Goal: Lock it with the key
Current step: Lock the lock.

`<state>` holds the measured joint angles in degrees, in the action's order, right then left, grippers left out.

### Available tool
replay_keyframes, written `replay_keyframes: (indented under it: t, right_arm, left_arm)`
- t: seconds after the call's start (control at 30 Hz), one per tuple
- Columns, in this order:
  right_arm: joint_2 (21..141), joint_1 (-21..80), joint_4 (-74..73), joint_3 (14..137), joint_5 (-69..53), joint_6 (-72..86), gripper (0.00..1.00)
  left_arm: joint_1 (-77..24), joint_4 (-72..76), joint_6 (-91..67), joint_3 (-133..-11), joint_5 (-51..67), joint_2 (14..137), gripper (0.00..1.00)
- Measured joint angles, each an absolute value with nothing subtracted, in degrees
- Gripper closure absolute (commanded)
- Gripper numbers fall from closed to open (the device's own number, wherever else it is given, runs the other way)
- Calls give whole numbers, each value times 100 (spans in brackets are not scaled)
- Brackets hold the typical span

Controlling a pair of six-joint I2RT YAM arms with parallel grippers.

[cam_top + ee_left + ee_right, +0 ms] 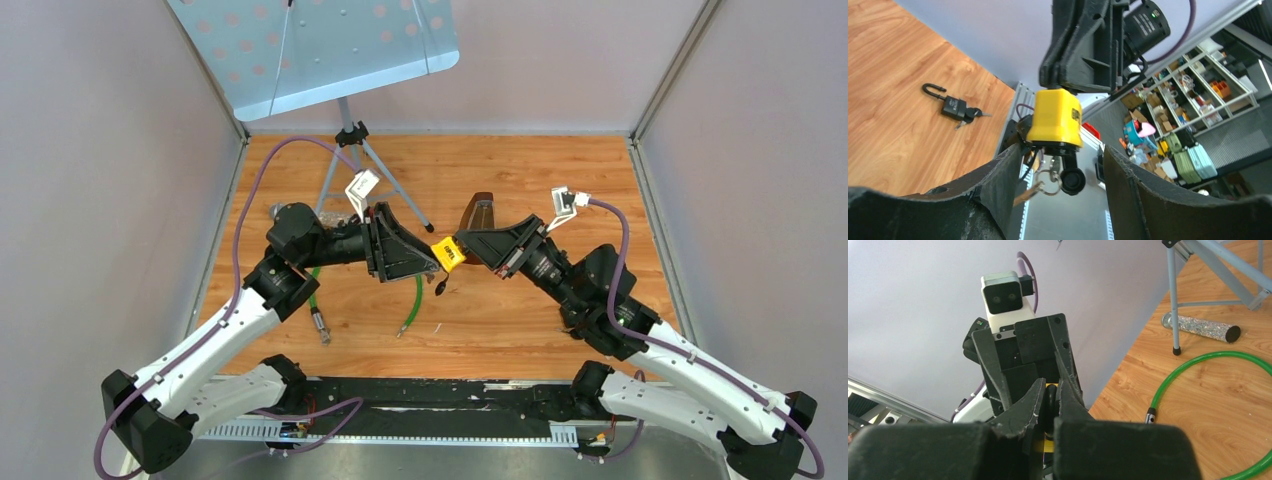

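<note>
Flanking a black-headed key (1071, 180), the left hand (1062, 155) is shown with its fingers (998, 190) spread wide and nothing gripped. The key projects from the near end of the yellow padlock (1055, 117), which is held in mid-air above the desk (893, 125), long axis running from the right hand (1049, 390) toward the left. The shackle is largely hidden inside the right hand, clamped tight on it. The lettering on the lock's side reads "ABUS". Farther off, a black padlock (953, 106) is seen lying flat, its marking unreadable.
</note>
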<state>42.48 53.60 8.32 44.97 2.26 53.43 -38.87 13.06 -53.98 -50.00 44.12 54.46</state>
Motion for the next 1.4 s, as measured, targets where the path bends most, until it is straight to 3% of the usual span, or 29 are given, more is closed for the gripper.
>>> replay_keyframes:
  t: [0.23, 0.5, 0.67, 0.9, 1.4]
  right_arm:
    - [4224, 5360, 681, 4497, 307, 5341, 100]
    - [4211, 5360, 663, 4497, 320, 5330, 100]
    - [4211, 5360, 672, 4497, 309, 5330, 100]
    - [4235, 5360, 764, 4497, 231, 5330, 100]
    - [3747, 5524, 364, 4425, 270, 4816, 100]
  left_arm:
    - [-3887, 1293, -5223, -5011, 4880, 5439, 31]
    - [-3887, 1245, -5078, -5013, 5135, 5478, 57]
    - [-3885, 1179, -5057, -5017, 5162, 5518, 66]
    - [-3885, 1044, -4941, -5024, 5135, 5533, 100]
    - [-4014, 158, -4053, -5295, 4786, 5378, 100]
